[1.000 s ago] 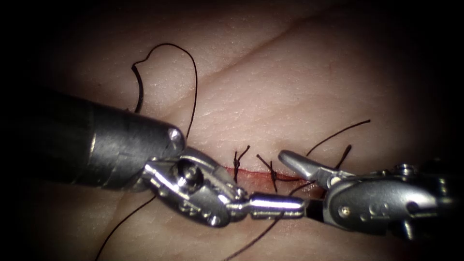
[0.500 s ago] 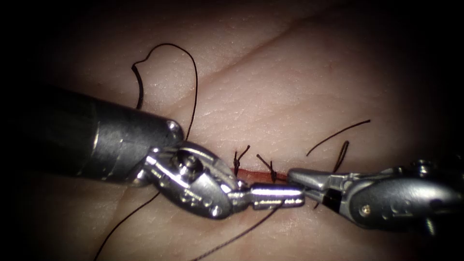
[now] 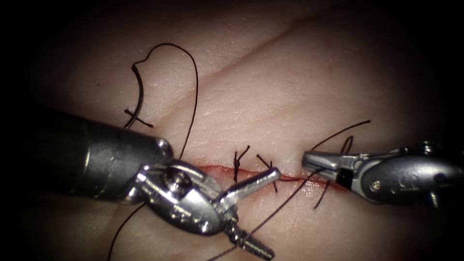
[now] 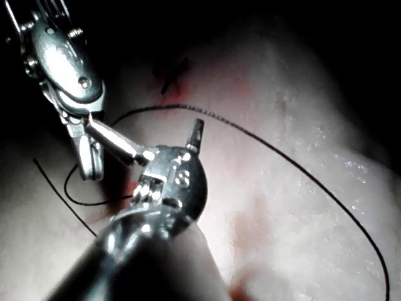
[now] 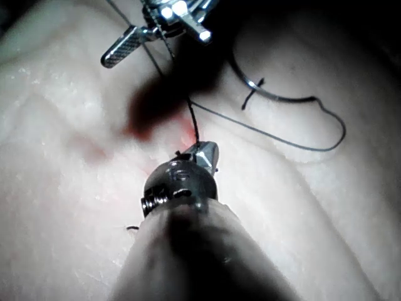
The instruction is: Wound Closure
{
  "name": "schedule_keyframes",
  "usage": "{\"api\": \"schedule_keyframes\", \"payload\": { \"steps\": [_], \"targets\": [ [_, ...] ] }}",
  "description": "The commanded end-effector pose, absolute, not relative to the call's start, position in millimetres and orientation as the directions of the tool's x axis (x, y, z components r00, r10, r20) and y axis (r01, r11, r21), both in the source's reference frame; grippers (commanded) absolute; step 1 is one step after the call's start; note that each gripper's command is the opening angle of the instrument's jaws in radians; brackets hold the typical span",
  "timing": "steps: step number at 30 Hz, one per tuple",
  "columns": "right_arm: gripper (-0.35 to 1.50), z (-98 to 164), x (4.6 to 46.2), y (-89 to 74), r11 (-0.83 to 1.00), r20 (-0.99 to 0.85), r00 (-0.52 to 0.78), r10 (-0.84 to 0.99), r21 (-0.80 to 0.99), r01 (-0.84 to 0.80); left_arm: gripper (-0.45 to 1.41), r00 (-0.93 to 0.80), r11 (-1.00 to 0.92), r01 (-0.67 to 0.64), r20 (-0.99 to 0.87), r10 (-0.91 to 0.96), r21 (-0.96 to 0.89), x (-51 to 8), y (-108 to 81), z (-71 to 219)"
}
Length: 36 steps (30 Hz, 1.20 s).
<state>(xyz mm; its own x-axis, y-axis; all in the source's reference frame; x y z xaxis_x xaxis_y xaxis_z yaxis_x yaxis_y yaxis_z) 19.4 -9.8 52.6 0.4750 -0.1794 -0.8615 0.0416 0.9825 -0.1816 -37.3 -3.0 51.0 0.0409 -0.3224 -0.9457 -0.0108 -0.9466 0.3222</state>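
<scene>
My left tool (image 3: 269, 212) stands over the cut (image 3: 212, 168) with its jaws spread wide and nothing between them; its jaws also show in the left wrist view (image 4: 147, 128). At the cut's right end my right tool (image 3: 309, 157) is shut on the dark thread (image 3: 282, 200), which runs down and left across the tissue (image 3: 290, 96). In the right wrist view the thread (image 5: 191, 119) leaves the right tool's tip (image 5: 207, 152). The curved needle (image 3: 140, 94) lies free on the tissue, up and left of the cut, held by neither tool.
Two tied stitches (image 3: 237, 164) (image 3: 271, 173) with short ends cross the cut. A short cut piece of thread (image 3: 138, 119) lies across the needle's lower end. Thread loops from the needle (image 3: 195, 82) towards the cut. Red fluid lines the cut.
The right tool shut on the thread next to the left tool's tip and drew back up and right. The left tool's jaws opened wide and let go.
</scene>
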Motion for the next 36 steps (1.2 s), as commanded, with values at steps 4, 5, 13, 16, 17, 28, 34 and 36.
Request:
{"api": "schedule_keyframes", "payload": {
  "steps": [4, 5, 13, 16, 17, 28, 34, 36],
  "targets": [
    [-0.35, 55.0, 18.8, -9.1, 0.985, -0.864, 0.477, -0.164, -0.166, 0.037, 0.71, 0.079, -0.940, -0.002, -0.937, -0.340, 0.341, -36.9, -3.3, 51.3],
    [-0.35, 55.4, 18.7, -9.0, 0.986, -0.864, 0.478, -0.159, -0.162, 0.035, 0.74, 0.087, -0.940, 0.000, -0.937, -0.340, 0.341, -36.7, -3.3, 51.2],
    [-0.35, 56.7, 18.8, -9.1, 0.986, -0.861, 0.482, -0.161, -0.160, 0.043, 0.54, 0.126, -0.932, -0.020, -0.924, -0.361, 0.361, -35.5, -3.2, 49.9],
    [-0.35, 57.0, 18.8, -8.9, 0.987, -0.861, 0.485, -0.155, -0.154, 0.042, 0.52, 0.137, -0.932, -0.020, -0.923, -0.360, 0.361, -35.4, -3.3, 49.5],
    [-0.35, 57.1, 18.9, -8.8, 0.987, -0.860, 0.486, -0.155, -0.153, 0.044, 0.49, 0.143, -0.932, -0.019, -0.922, -0.360, 0.362, -35.5, -3.4, 49.4],
    [-0.35, 57.0, 19.4, -9.4, 0.987, -0.859, 0.487, -0.160, -0.155, 0.051, -0.45, 0.142, -0.882, -0.037, -0.871, -0.470, 0.470, -35.9, -3.7, 49.2],
    [-0.35, 56.8, 19.1, -9.7, 0.989, -0.862, 0.486, -0.144, -0.139, 0.046, -0.45, 0.148, -0.875, -0.029, -0.864, -0.482, 0.483, -35.0, -3.1, 49.7],
    [-0.35, 56.5, 18.9, -9.9, 0.991, -0.864, 0.485, -0.134, -0.129, 0.044, -0.45, 0.124, -0.877, -0.036, -0.869, -0.480, 0.479, -34.5, -2.6, 50.0]
  ]
}}
